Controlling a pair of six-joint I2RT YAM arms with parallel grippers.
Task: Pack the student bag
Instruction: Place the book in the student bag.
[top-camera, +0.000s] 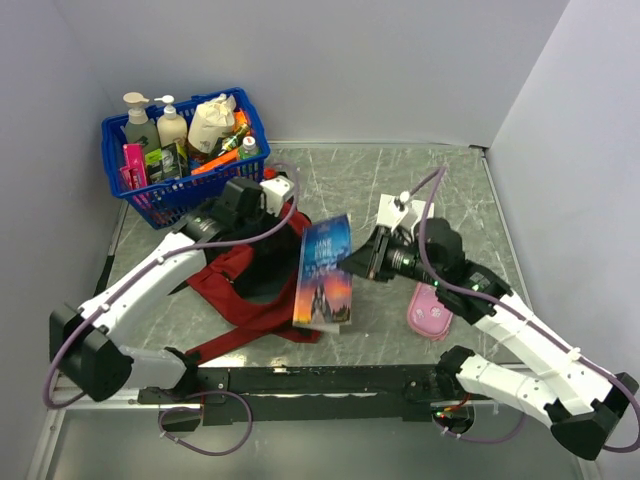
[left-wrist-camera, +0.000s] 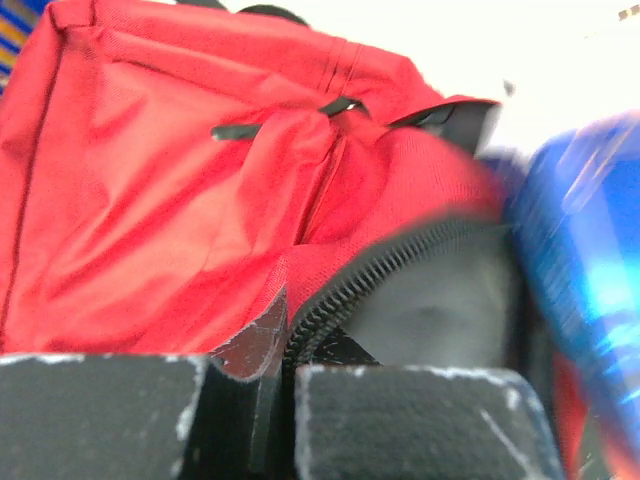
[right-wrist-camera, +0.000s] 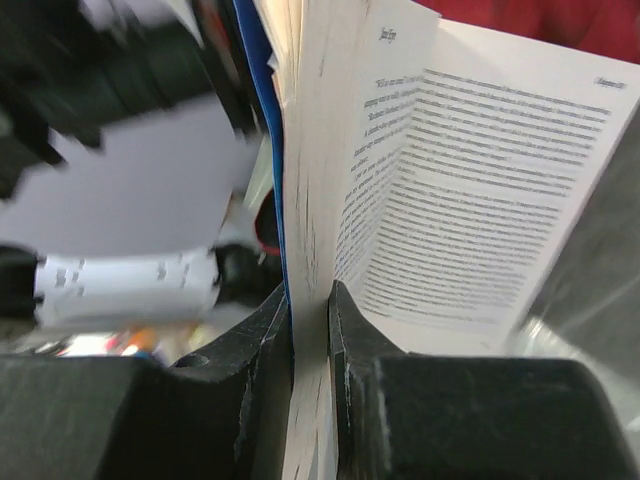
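Left tool (left-wrist-camera: 283, 375) pinched together on the zipper edge of the dark red soft fabric backpack (top-camera: 222, 283) (mouth gaping), right tool (right-wrist-camera: 310, 335) clamped on a blue-covered paperback book (top-camera: 323, 270), book at the backpack's three o'clock, backpack on the scratched grey worktop (top-camera: 400, 180) toward eight o'clock.

Your left arm (top-camera: 150, 275): stretched out from its base to the far side of the student bag (top-camera: 250, 295), wrist tipped down over it.
Your left gripper (left-wrist-camera: 285, 375): jaws closed tight, pinching the bag's zipper edge.
Your right arm (top-camera: 520, 330): elbow folded, reaching towards the bag's right side.
Your right gripper (right-wrist-camera: 310, 330): jaws narrowly parted, clamped on a book (top-camera: 323, 270).
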